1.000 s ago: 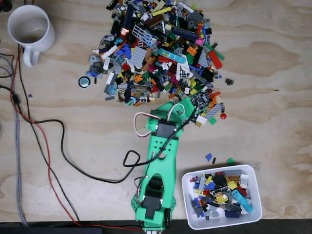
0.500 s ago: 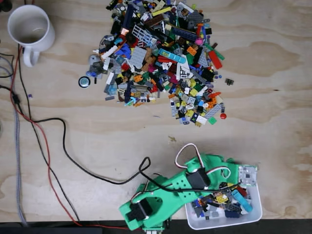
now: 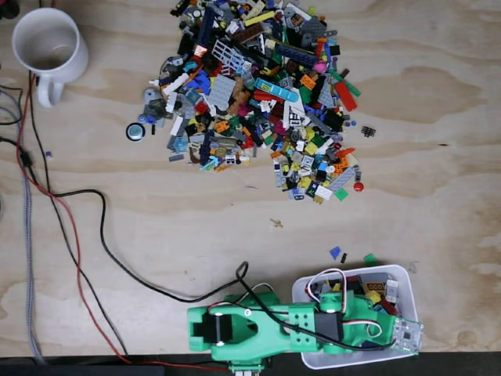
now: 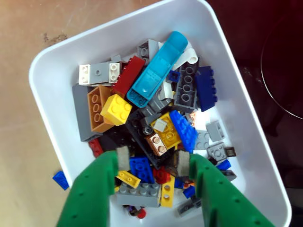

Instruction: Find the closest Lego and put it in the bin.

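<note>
Hovering over the bin [image 3: 307, 291], the green arm [image 3: 258, 333] is now laid across the lower edge of the table [image 3: 438, 196] in the fixed view, while one second ago it was stretched up to the near edge of the big pile of bricks [image 3: 258, 94], and half a second ago it was halfway in the swing. In the wrist view the claw [image 4: 154, 163] is seen held apart at a medium width above the bricks inside the bin [image 4: 61, 61]; no brick is clearly gripped between the two green fingers [image 4: 97, 187], so it is judged that the carried piece is already dropped, though which one it was cannot be told. The bin sits at the bottom right of the table, well apart from the pile, with a blue chip [image 3: 335, 252] just beside it. A white mug [image 3: 48, 48] is left untouched at the top left
</note>
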